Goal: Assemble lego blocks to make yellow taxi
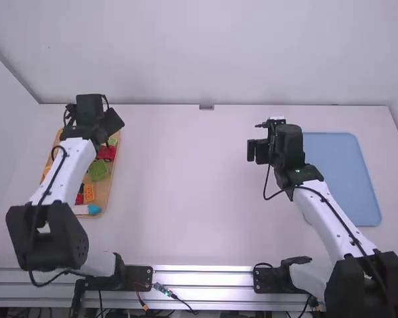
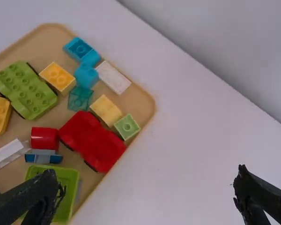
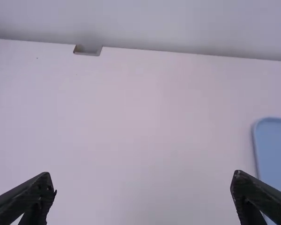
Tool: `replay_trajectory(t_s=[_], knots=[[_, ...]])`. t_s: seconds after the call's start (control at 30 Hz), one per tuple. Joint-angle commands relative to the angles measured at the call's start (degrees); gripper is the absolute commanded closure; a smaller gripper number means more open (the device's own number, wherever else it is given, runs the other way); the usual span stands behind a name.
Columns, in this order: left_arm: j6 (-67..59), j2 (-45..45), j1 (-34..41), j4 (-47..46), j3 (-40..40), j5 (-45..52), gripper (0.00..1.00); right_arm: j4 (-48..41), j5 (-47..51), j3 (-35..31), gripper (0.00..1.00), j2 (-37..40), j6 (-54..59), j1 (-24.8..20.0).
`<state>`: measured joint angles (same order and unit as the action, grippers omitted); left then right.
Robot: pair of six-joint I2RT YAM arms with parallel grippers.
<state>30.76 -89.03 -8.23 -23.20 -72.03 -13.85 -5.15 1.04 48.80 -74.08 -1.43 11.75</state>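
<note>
Yellow, squarish block (image 2: 58, 77), studded on top; left gripper (image 1: 94, 124) and right gripper (image 1: 257, 151), each with jaws apart

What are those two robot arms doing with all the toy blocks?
Nothing is being held right now. The left end effector is open over the edge of the wooden tray, where the blocks lie loose. The right end effector is open above the table, near the blue tray. The taxi looks not yet started.
</note>
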Motion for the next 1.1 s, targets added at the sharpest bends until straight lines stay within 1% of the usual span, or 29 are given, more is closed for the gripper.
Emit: replay_trajectory(t_s=[0.0, 0.03, 0.1, 0.13, 0.2, 0.3, 0.57, 0.7, 0.8, 0.9, 1.07], knots=[[2.56, -4.81, -4.09, -2.43, -6.08, 4.87, 0.01, -0.28, 0.31, 2.03, 0.00, -0.50, -0.35, 0.31], [4.26, -7.87, -6.12, -5.05, -9.55, 5.97, 0.01, -0.31, 0.28, 2.03, 0.00, -0.50, -0.28, 0.31], [5.53, -9.46, -7.15, -6.75, -11.43, 5.57, 0.01, -0.33, 0.31, 2.03, 0.00, -0.48, -0.31, 0.31], [7.98, -12.63, -9.22, -9.57, -14.97, 4.90, 0.01, -0.35, 0.31, 2.03, 0.00, -0.50, -0.28, 0.31], [10.54, -16.22, -11.65, -11.47, -18.58, 5.31, 0.01, -0.59, 0.28, 2.03, 0.00, -0.48, -0.31, 0.33], [13.44, -19.10, -14.10, -12.04, -20.81, 5.60, 0.01, -1.05, 0.33, 2.03, 0.00, -0.48, -0.28, 0.46], [26.01, -24.81, -23.04, -13.49, -21.29, 6.19, 0.01, -1.51, 0.35, 2.03, 0.00, -0.48, -0.26, 1.01], [26.88, -25.97, -26.47, -13.09, -21.09, 9.90, 0.01, -1.36, 0.28, 2.03, 0.00, -0.48, -0.31, 1.05], [26.86, -25.97, -27.43, -11.67, -20.52, 10.91, 0.01, -1.33, 0.31, 2.03, 0.00, -0.48, -0.28, 1.11], [26.86, -25.97, -27.34, -12.20, -20.48, 12.66, 0.01, -1.49, 0.31, 2.03, 0.00, -0.48, -0.31, 1.05], [25.99, -25.97, -27.45, -12.46, -20.48, 17.35, 0.01, -1.46, 0.28, 2.03, 0.00, -0.48, -0.33, 1.09]])
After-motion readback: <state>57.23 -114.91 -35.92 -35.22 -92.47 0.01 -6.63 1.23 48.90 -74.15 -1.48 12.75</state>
